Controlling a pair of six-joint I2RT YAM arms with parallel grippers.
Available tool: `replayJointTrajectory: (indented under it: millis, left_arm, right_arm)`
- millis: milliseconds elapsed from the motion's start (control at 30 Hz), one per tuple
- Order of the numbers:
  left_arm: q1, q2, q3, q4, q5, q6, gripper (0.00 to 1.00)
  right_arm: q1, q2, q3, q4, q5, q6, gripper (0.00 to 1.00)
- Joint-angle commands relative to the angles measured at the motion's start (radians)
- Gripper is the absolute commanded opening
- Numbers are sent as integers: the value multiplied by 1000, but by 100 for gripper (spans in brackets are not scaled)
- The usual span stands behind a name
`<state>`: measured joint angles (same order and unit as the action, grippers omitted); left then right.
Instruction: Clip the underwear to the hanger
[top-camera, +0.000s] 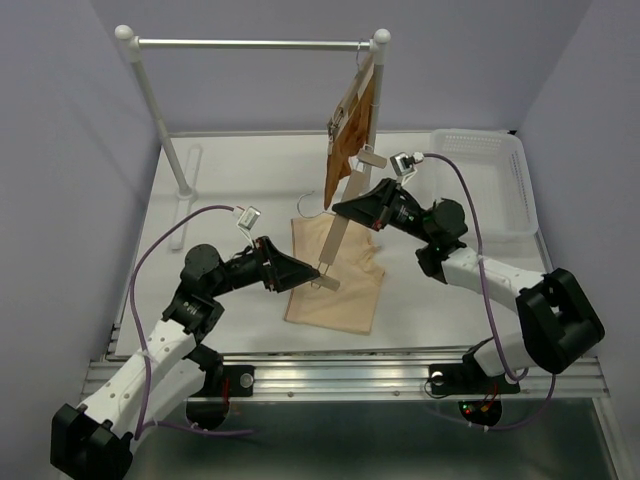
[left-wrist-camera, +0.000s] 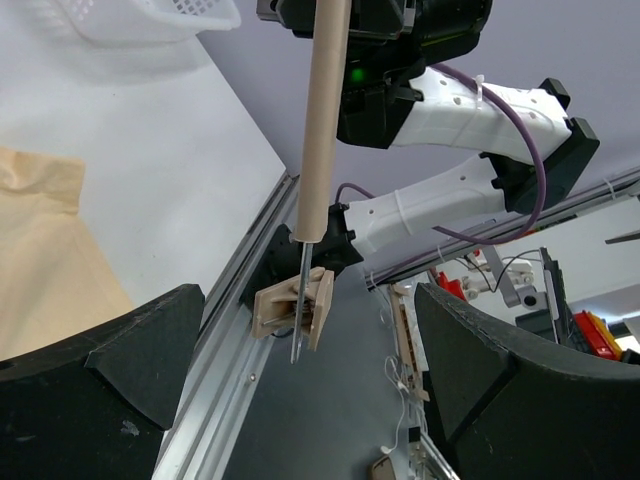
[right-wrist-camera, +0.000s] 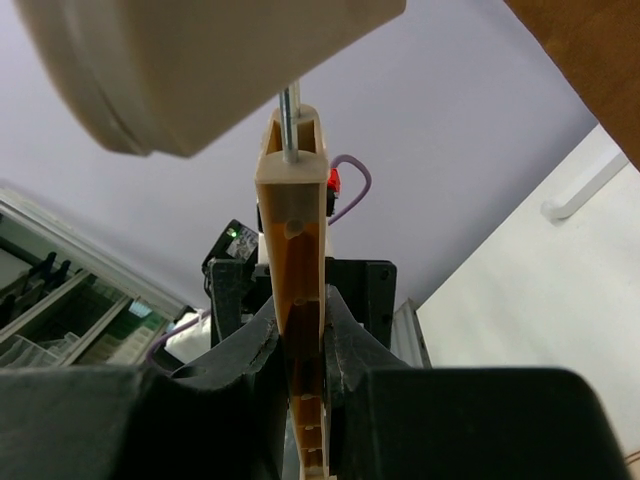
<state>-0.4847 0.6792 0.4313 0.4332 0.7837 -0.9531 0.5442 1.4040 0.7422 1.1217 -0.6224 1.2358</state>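
The beige underwear (top-camera: 335, 280) lies flat on the table, and its edge shows in the left wrist view (left-wrist-camera: 40, 260). The hanger (top-camera: 345, 225) is a light wooden bar held tilted above the cloth, with its thin hook (top-camera: 308, 205) to the left. My right gripper (top-camera: 347, 210) is shut on the bar's middle, the fingers (right-wrist-camera: 260, 350) pressing it from both sides. The lower clip (top-camera: 326, 283) hangs over the underwear. My left gripper (top-camera: 303, 274) is open, its jaws wide apart on either side of that clip (left-wrist-camera: 292, 310) without touching it.
A second wooden hanger with rust-brown cloth (top-camera: 352, 120) hangs on the white rail (top-camera: 250, 44) at the back. A white basket (top-camera: 490, 180) stands at the right. The table's metal front edge (top-camera: 350, 370) runs close below the underwear.
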Motion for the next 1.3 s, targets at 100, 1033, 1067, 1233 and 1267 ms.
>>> replayJointTrajectory:
  millis: [100, 1033, 1067, 1233, 1267]
  left_arm:
    - [-18, 11, 7, 76, 3, 1, 99]
    - [-31, 8, -11, 72, 11, -27, 99]
    - [-29, 8, -9, 72, 9, -23, 99]
    - [-31, 8, -2, 68, 9, -22, 99]
    - [-31, 8, -2, 70, 9, -21, 99]
  right_arm:
    - [-4, 41, 71, 148, -33, 39, 1]
    - [-4, 245, 177, 497, -111, 143, 1]
    - [-4, 240, 178, 489, -114, 140, 1]
    - [-4, 230, 186, 426, -115, 91, 1]
    - [-4, 228, 189, 415, -115, 85, 1]
